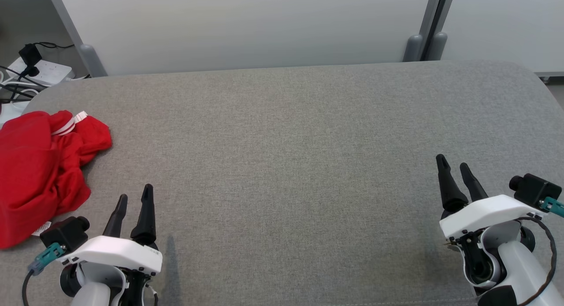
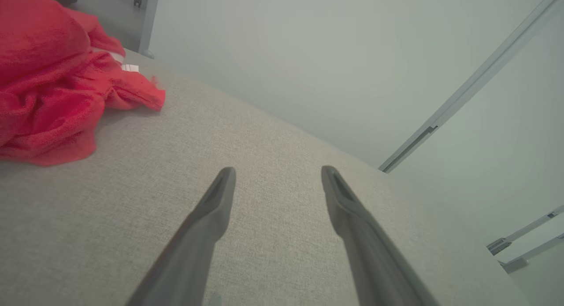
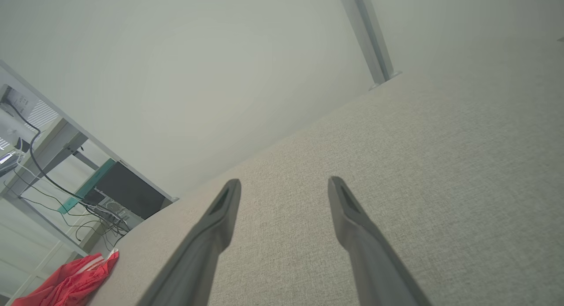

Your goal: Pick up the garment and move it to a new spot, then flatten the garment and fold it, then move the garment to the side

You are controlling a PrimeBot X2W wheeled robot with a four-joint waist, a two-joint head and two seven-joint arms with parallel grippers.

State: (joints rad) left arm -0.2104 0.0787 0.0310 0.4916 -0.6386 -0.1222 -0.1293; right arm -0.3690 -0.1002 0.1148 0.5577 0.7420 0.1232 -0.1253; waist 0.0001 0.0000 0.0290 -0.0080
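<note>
Head view: left gripper (image 1: 135, 191) and right gripper (image 1: 452, 160) gape empty, garment (image 1: 39, 174) crumpled; right wrist view adds a computer (image 3: 128, 191).

Grey table (image 1: 282, 143), perhaps power strip (image 1: 44, 71)

Setting: office or laboratory test bay.
Indicators: grey fabric-covered table (image 1: 286, 134) backed by pale partition panels (image 1: 246, 28) on grey metal posts (image 1: 424, 28); white power strip (image 1: 46, 71) with black cables (image 1: 15, 89); dark computer tower (image 3: 128, 190) beside a grey desk frame (image 3: 59, 136).
</note>
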